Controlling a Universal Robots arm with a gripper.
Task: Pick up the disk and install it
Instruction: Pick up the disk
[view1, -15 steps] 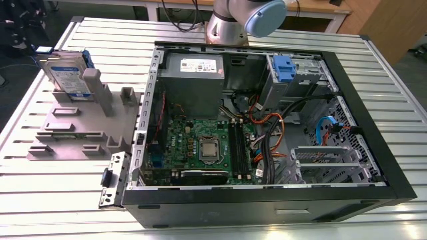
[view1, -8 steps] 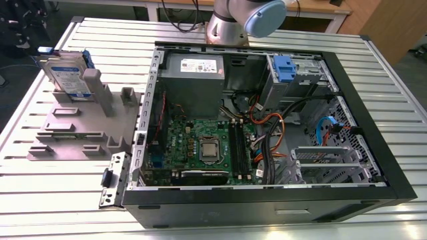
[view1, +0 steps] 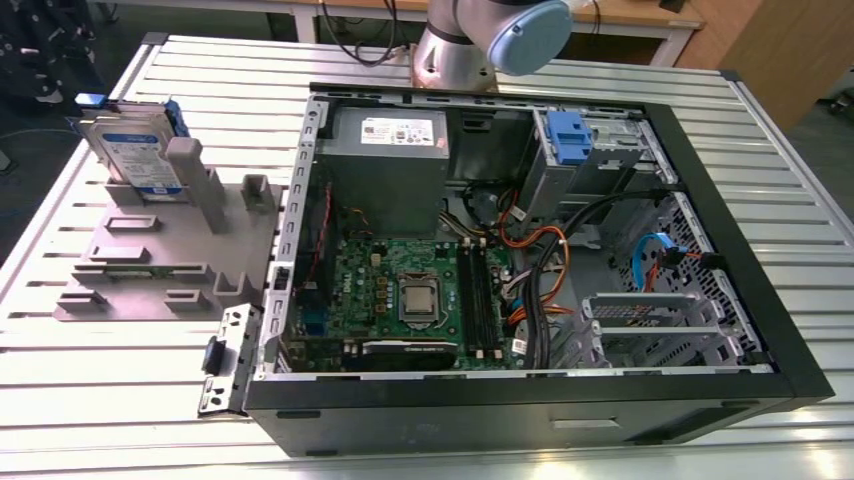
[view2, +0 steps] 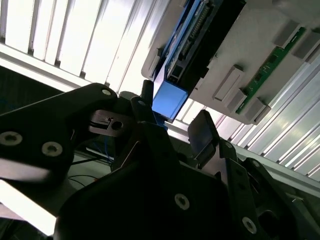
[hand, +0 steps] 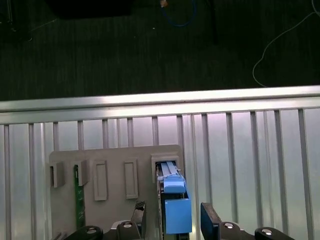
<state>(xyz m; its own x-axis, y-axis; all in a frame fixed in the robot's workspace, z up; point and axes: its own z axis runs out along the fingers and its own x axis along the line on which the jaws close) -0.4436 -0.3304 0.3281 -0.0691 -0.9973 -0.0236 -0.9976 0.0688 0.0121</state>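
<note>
The disk (view1: 134, 150) stands on edge in a grey holder (view1: 147, 265) on the table, at the exterior view's left, its white-and-blue label facing out and a blue rail along its side. In both wrist views my gripper (hand: 175, 222) is open just above the disk's (hand: 175, 207) blue end. One dark finger (hand: 140, 214) is on each side of it, with a gap to the rail. The second wrist view shows the gripper (view2: 172, 120) over the same blue end (view2: 170, 100), between the fingertips (view2: 202, 131).
An open black computer case (view1: 747, 300) lies at the middle and right, holding a green motherboard (view1: 400, 290), a grey power supply (view1: 387, 140) and a drive bay with a blue latch (view1: 567, 135). The arm's joint (view1: 527, 35) hangs over the case's far edge. The table is slatted metal (view1: 107, 400).
</note>
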